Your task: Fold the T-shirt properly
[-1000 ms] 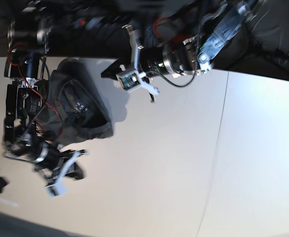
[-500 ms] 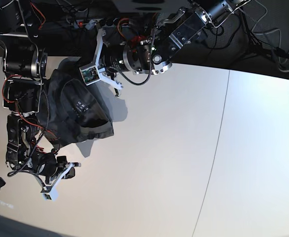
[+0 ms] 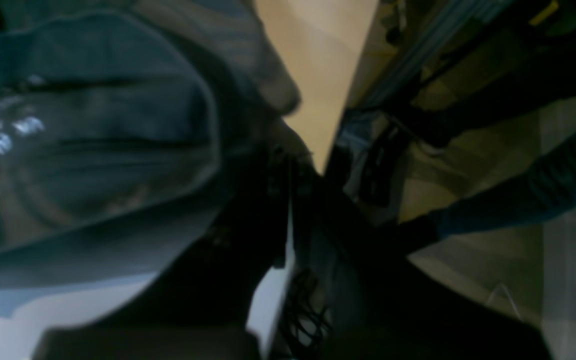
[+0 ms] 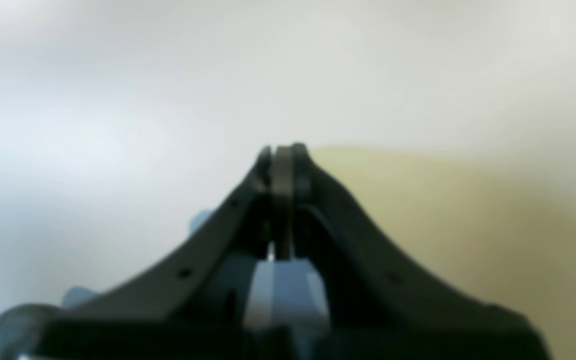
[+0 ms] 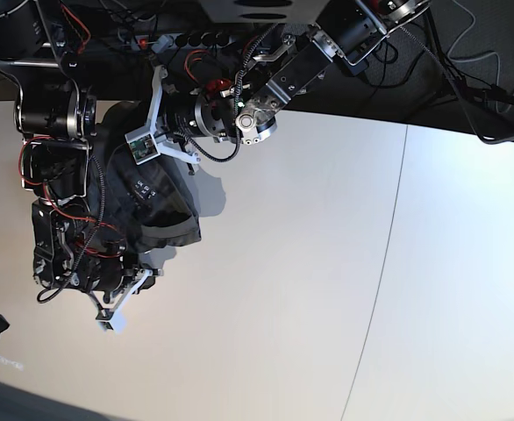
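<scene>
Smooth white table (image 5: pixel 327 263); crumpled matte T-shirt (image 5: pixel 156 197); both claws pressed together, empty

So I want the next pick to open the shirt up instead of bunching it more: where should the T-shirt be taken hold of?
Probably at the loose hem corner of the T-shirt, the part lying flattest on the white table. Come from the open table side with a low pinch: the rest is a crumpled heap, its neck label facing up, crowded by both arms.
</scene>
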{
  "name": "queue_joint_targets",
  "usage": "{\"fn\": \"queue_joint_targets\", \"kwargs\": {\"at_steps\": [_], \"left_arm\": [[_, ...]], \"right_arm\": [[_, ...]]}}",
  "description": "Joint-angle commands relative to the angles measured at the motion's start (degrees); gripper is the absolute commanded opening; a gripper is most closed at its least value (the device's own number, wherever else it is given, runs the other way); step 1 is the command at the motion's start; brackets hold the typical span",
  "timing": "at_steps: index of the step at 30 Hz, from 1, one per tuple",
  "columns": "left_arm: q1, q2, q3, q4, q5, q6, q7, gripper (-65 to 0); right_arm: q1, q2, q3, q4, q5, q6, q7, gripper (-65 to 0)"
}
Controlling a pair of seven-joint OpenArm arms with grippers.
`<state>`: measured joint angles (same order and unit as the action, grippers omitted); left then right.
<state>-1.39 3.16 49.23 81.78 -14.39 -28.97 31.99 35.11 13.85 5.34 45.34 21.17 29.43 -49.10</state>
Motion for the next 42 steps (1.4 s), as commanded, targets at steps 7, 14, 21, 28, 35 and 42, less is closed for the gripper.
{"fn": "queue_joint_targets", "kwargs": {"at_steps": [7,14,21,28,35,42], "left_arm": [[-3.6,0.9,0.0,-3.6,1.6,0.0,-3.5,-63.7],[-5.3,-1.4,-0.9,-4.1,8.3,0.1,-3.6,-63.7],[-13.7,-9.3,-0.9,-5.9,8.3,2.9,-5.9,-63.7],[-22.1,-11.4,-0.9,-15.8,8.3,3.6,-9.8,-63.7],[-26.0,-11.4,-0.9,-19.1,8.2,4.3,-12.1,-63.7],[-28.0,-10.8,-0.9,-19.0,8.2,5.0,-12.3,-63.7]], "right_arm": [[1.3,0.6,0.2,0.7,0.7,3.4,-1.2,-65.0],[0.2,4.3,0.2,0.7,6.8,3.7,-8.3,-65.0],[-2.9,12.3,0.2,0.8,20.5,3.8,-17.1,-65.0],[-13.2,14.9,0.2,1.9,33.4,4.1,-19.1,-65.0],[-23.0,10.4,0.8,10.6,35.4,4.5,-19.0,-65.0],[-28.5,5.0,1.1,21.3,34.3,4.4,-19.0,-65.0]]}}
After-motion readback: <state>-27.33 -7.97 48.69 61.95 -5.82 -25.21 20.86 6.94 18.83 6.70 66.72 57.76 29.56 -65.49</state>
